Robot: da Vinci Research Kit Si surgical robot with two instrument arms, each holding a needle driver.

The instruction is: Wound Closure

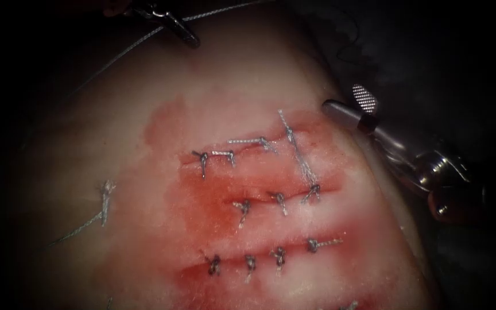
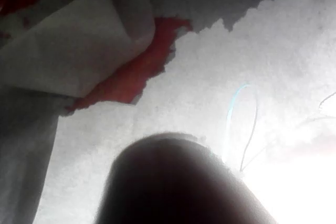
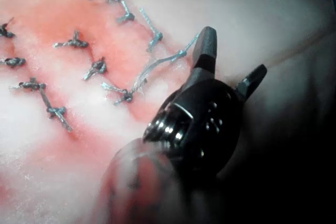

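Right of the stitched tissue (image 1: 144, 115), the right hand (image 1: 345, 103) gapes empty; left hand (image 1: 167, 23) pinches thread (image 1: 219, 12).

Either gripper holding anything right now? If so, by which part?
Right gripper: open, holding nothing, beside the tissue's right edge. Left gripper: closed on the thread partway along its length, at the tissue's far edge. I can't spot a needle.

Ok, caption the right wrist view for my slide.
Right tool, jaws open and empty, beside knotted stitches on the tissue.
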